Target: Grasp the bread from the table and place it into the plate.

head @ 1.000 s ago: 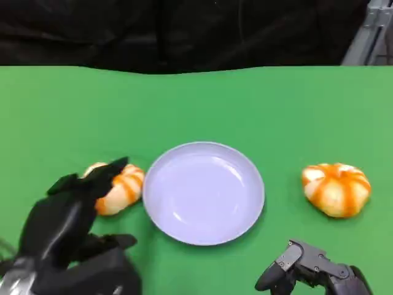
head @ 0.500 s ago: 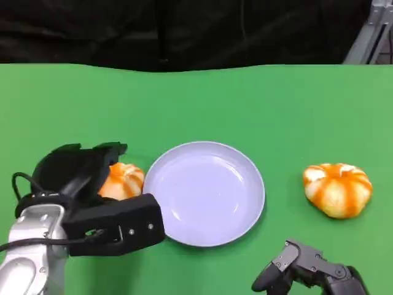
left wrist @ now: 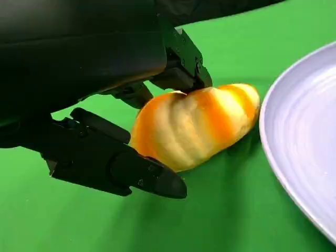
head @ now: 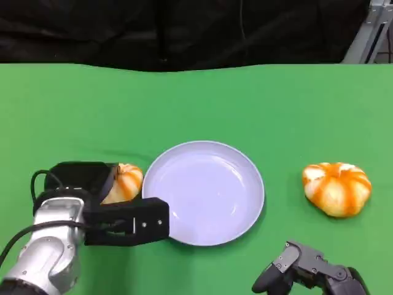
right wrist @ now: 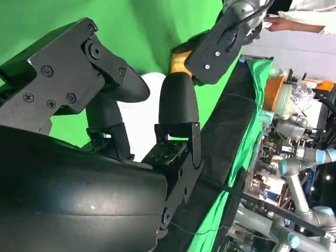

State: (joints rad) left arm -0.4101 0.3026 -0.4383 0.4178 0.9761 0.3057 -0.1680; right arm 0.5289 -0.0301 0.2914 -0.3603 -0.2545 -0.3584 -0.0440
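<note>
Green cloth covers my table. My left hand (head: 101, 200) cups the orange-striped elongated bread roll (left wrist: 197, 126), fingers around it but not clamped, just beside the pale lavender round plate (head: 242, 218). If I lift now, I judge it may slip or roll against the rim. My right hand (head: 307, 270) idles curled, holding nothing.

Bread (head: 126, 182): orange-and-cream striped roll, lying on the green table, just beside the plate's left rim. Plate (head: 206, 233): round, pale lavender, upright, nothing in it.
</note>
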